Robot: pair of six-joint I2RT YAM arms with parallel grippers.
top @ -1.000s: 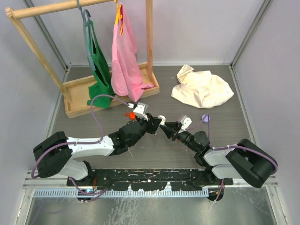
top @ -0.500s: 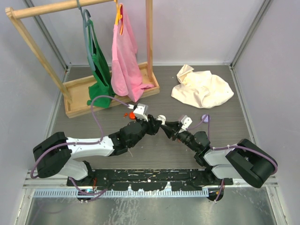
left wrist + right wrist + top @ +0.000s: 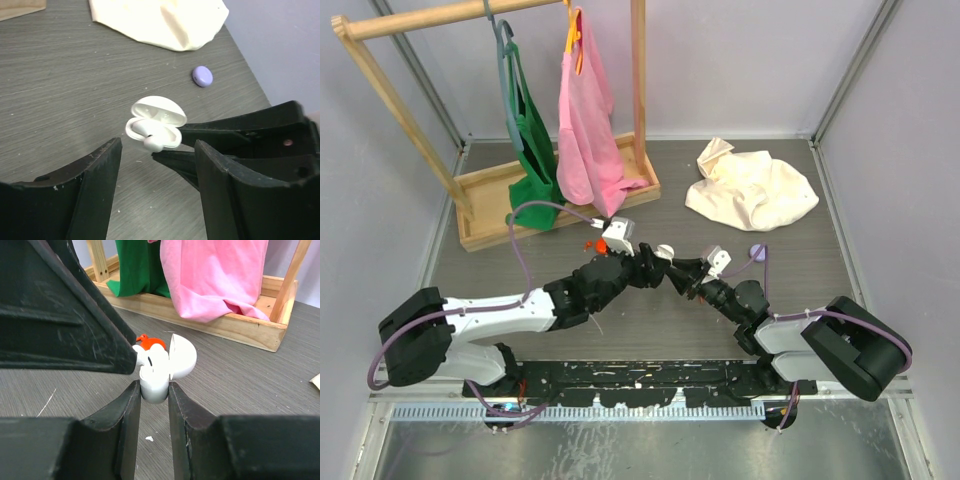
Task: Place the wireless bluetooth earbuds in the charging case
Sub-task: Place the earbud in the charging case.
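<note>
Lid-open white charging case (image 3: 159,371) clenched in right gripper (image 3: 154,390), mid-table. White earbud (image 3: 152,143) lies in its base, at the 6 o'clock rim. Released left gripper (image 3: 156,150) straddles it. Lilac case (image 3: 202,76) at 1 o'clock.

The left gripper (image 3: 158,150) has its two broad black fingers (image 3: 95,185) spread well apart in the foreground, touching nothing. Just beyond the gap between them is a white clamshell charging case (image 3: 157,112), lid raised, with a white plastic earbud (image 3: 152,142) at its near rim, sticking partly out. The slim black tips of the right gripper (image 3: 170,143) reach in from the right and pinch the case's lower shell above the grey wood-grain table (image 3: 65,90), where a small lilac round case (image 3: 202,76) lies farther back, near a crumpled cream cloth (image 3: 160,20).
</note>
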